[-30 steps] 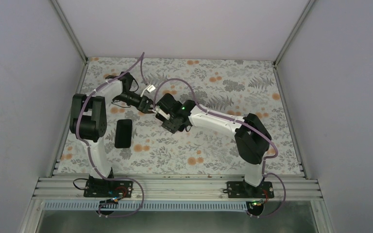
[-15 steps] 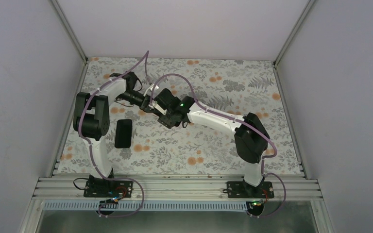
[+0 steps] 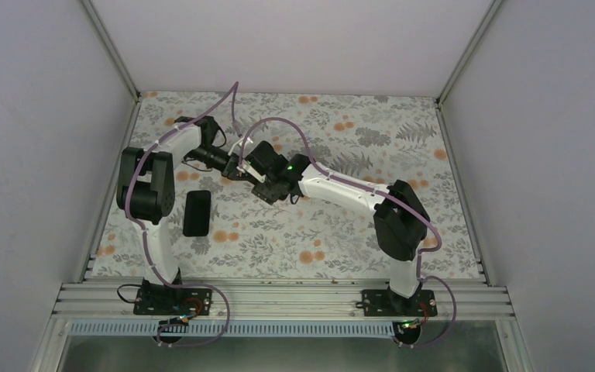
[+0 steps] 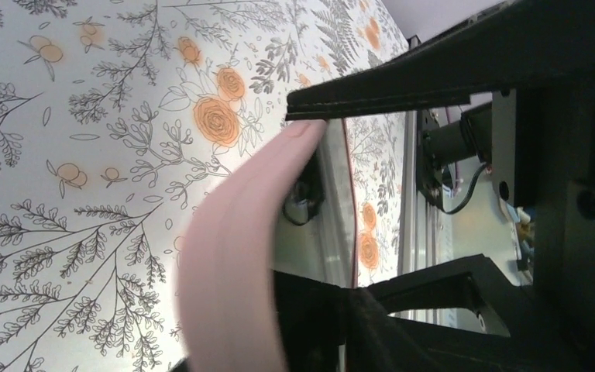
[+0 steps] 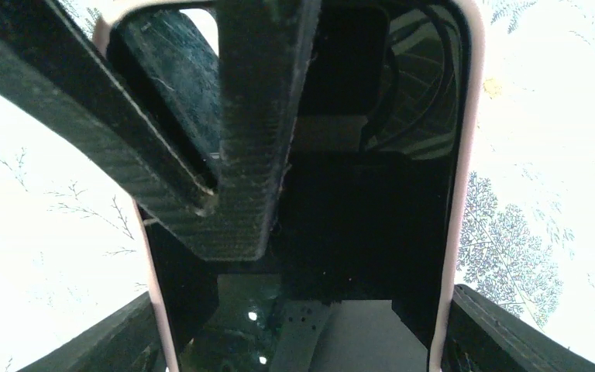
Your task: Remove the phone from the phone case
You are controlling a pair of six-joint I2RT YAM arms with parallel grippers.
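Right gripper (image 5: 304,329): clamped across case (image 4: 232,232), long axis running straight out from it.
Left gripper (image 4: 327,203): closing on far rim.
Phone (image 5: 356,194): in case.

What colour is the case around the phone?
The phone case is pale pink, clearest in the left wrist view.

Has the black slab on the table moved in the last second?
No: the black slab stays put, same gap to the orange flower by its near end.

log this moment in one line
right tool: holds phone | left tool: on pink case rim, grip unclear | phone still cased
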